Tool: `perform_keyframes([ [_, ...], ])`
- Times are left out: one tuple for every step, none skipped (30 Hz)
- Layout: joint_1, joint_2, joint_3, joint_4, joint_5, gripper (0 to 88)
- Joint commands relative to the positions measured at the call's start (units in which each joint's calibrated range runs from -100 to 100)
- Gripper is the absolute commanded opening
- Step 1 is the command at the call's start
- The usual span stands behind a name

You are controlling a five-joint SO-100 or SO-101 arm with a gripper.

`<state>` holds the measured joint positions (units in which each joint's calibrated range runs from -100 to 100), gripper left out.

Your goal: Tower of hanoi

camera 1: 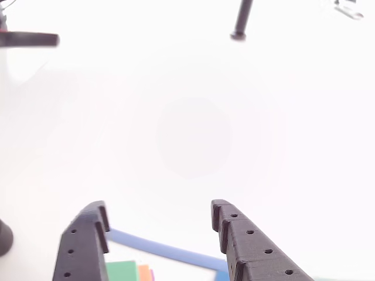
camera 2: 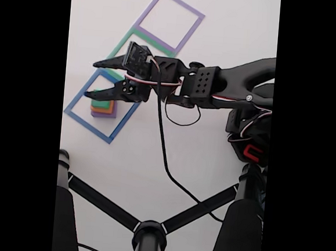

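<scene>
1. The stack (camera 2: 103,110) sat inside the blue outline (camera 2: 76,111), apparently unmoved; green, orange and purple blocks showed.
2. The tool (camera 2: 90,80) hung above it, spread and empty.
3. The green outline (camera 2: 119,45) and purple outline (camera 2: 168,22) held nothing, so nearly all moves remained.
4. A cable (camera 2: 164,154) trailed across the bench (camera 2: 211,164).

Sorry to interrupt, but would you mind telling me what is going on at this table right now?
A single robot arm is working on a Tower of Hanoi puzzle. Its gripper is open and empty, poised over the block stack, which sits inside the blue square outline in the fixed view. Green, orange and purple blocks show in the stack; the fingers hide its top. The green outline and purple outline lie beyond.
</scene>
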<state>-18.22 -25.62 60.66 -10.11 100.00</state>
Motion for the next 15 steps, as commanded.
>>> perform_keyframes([
  [3.6, -11.4, -8.7, 23.5, 0.0, 3.8],
  [4.8, -13.1, -10.5, 28.7, 0.0, 2.9],
  [5.9, -14.4, -12.5, 33.8, 0.0, 2.3],
  [7.3, -15.6, -14.9, 39.6, 0.0, 1.7],
  [8.6, -16.5, -17.5, 45.1, 0.0, 1.3],
  [10.1, -17.2, -21.2, 51.7, 0.0, 1.0],
  [11.4, -17.5, -24.6, 57.3, 0.0, 1.0],
  [12.8, -17.6, -29.0, 63.6, 0.0, 1.0],
  [13.8, -17.5, -32.6, 68.3, 0.0, 1.0],
  [15.1, -17.2, -37.3, 74.0, 0.0, 1.0],
  [16.1, -16.9, -41.3, 78.5, 0.0, 1.0],
  [17.4, -16.4, -46.4, 84.0, 0.0, 1.0],
  [18.3, -15.6, -51.1, 88.5, 0.0, 1.0],
  [19.1, -14.7, -55.9, 92.8, 0.0, 1.0],
  [19.8, -13.6, -61.2, 97.2, 0.0, 1.0],
])
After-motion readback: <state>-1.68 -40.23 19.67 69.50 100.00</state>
